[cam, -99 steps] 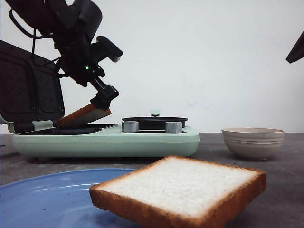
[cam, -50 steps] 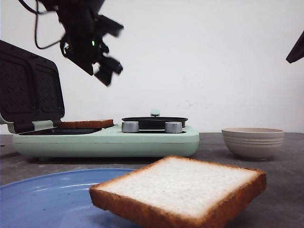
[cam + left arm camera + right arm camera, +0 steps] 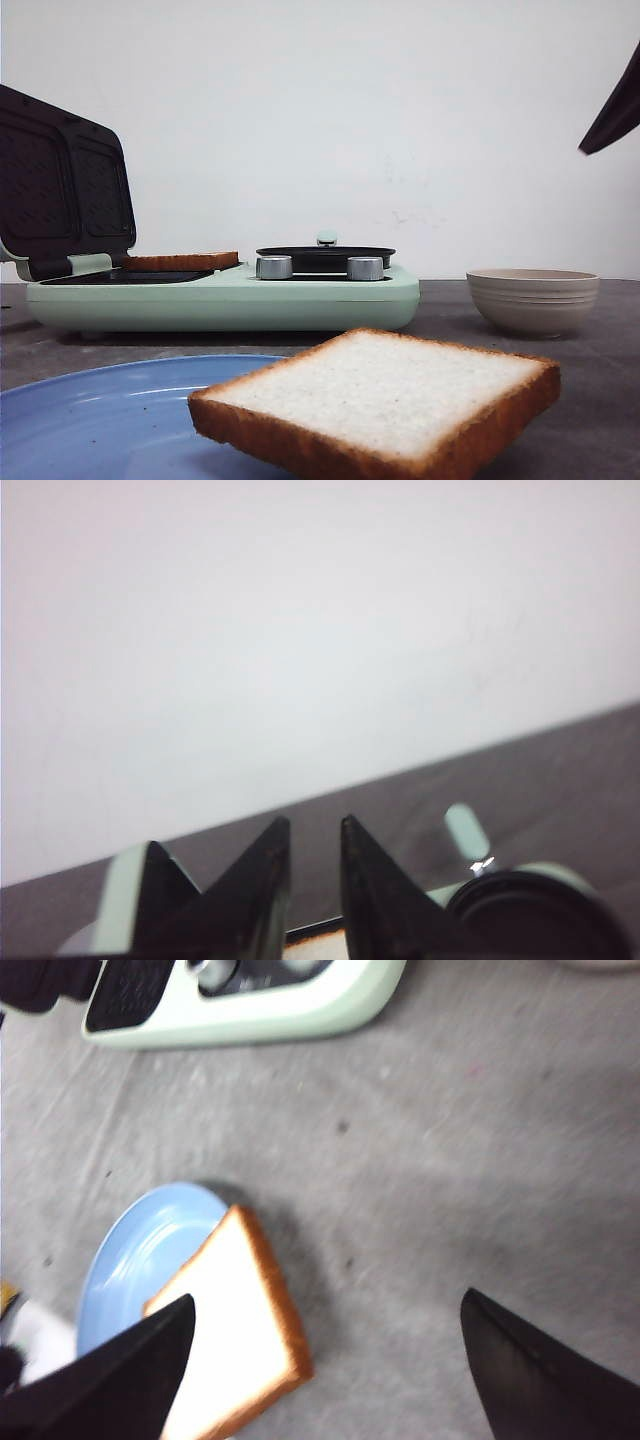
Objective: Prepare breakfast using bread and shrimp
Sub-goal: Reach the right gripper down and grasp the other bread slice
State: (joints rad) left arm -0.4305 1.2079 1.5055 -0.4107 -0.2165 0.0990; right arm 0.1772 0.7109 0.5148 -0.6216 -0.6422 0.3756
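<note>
One bread slice (image 3: 380,400) lies half on the blue plate (image 3: 100,420) at the front, overhanging its edge; it also shows in the right wrist view (image 3: 235,1330). The second slice (image 3: 180,262) lies flat on the open sandwich maker's lower plate; its edge shows between the left fingers (image 3: 315,945). My left gripper (image 3: 312,825) is high above that slice, its jaws a little apart and empty. My right gripper (image 3: 327,1297) is wide open and empty, above the table beside the plate's slice. No shrimp shows.
The mint-green sandwich maker (image 3: 225,295) stands at the back left with its dark lid (image 3: 60,185) up and a small open pan (image 3: 325,255) on its right half. A beige bowl (image 3: 532,298) stands at the right; its contents are hidden.
My left gripper let go of the slice, which now lies flat on the maker's plate, then rose out of the front view. The right arm's tip dipped slightly at the top right.
</note>
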